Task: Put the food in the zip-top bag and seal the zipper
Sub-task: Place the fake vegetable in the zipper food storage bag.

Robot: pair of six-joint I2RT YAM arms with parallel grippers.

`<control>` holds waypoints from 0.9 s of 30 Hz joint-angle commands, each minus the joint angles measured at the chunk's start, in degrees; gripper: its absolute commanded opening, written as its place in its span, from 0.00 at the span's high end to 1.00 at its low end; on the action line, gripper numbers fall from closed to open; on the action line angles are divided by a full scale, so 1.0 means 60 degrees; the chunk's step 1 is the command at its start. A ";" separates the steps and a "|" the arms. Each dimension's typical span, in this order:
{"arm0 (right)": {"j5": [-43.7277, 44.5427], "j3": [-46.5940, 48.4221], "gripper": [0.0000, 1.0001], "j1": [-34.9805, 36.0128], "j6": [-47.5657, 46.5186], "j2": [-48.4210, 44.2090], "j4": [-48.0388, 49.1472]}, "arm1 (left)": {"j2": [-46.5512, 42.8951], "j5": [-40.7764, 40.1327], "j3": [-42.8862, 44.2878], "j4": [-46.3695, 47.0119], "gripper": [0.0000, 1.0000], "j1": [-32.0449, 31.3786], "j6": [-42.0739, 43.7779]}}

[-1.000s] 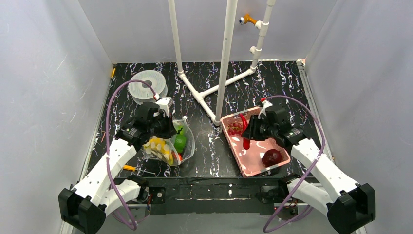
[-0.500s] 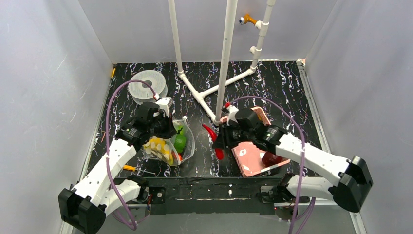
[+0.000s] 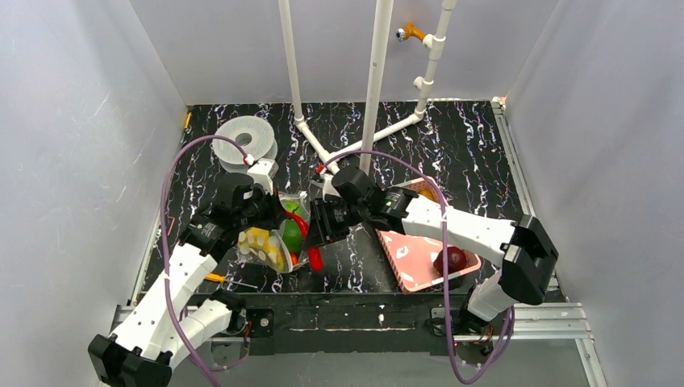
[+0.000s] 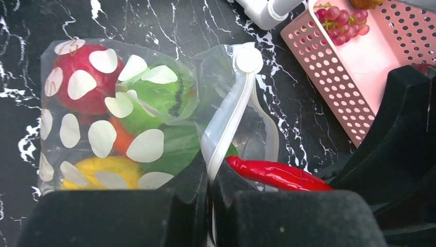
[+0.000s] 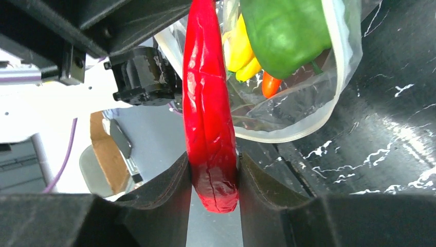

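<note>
Red glossy chilli (image 5: 211,103), long & creased, sits pinched in the R gripper (image 5: 212,177), just at the mouth of the dotted clear bag (image 4: 97,134) on the counter (image 4: 154,20). L gripper (image 4: 210,180) is clamped on the zipper (image 4: 226,123) edge. Floppy film wraps the tomato (image 4: 85,82), green pepper (image 4: 154,98) & banana (image 4: 103,172).

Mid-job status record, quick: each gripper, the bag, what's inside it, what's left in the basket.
left gripper: shut on the zip-top bag at its mouth edge
right gripper: shut on the red chilli, its tip at the bag's mouth
bag mouth: open, not sealed
in bag: red tomato, green pepper, yellow piece, orange piece
pink basket: grapes, dark red round fruit
</note>
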 commanded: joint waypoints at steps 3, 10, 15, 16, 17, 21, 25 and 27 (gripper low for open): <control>0.1440 0.1177 0.92 0.0040 0.1468 0.0669 -0.0729 | -0.0423 0.0120 -0.0092 0.0263 1.00 -0.0020 0.0084; 0.1383 0.1581 0.90 -0.0136 0.1871 0.1166 -0.0820 | -0.0661 0.0165 -0.0177 0.0296 1.00 -0.0019 0.0062; 0.1560 0.1405 0.88 -0.0195 0.1902 0.1097 -0.0556 | -0.0726 0.0215 -0.0139 0.0304 1.00 -0.0028 0.0069; 0.1623 0.1498 0.85 -0.0187 0.1851 0.1127 -0.0517 | -0.0732 0.0232 -0.0135 0.0296 1.00 -0.0021 0.0070; 0.1655 0.1552 0.80 -0.0190 0.1801 0.1174 -0.0311 | -0.0747 0.0257 -0.0146 0.0302 1.00 -0.0020 0.0070; 0.2009 0.2098 0.66 -0.0187 0.1521 0.1467 -0.0121 | -0.0753 0.0290 -0.0177 0.0323 1.00 -0.0021 0.0070; 0.2268 0.2693 0.50 -0.0208 0.1308 0.1749 -0.0332 | -0.0771 0.0276 -0.0179 0.0324 1.00 -0.0020 0.0070; 0.2268 0.2831 0.39 -0.0208 0.1234 0.1798 -0.0427 | -0.0803 0.0249 -0.0193 0.0324 1.00 -0.0020 0.0070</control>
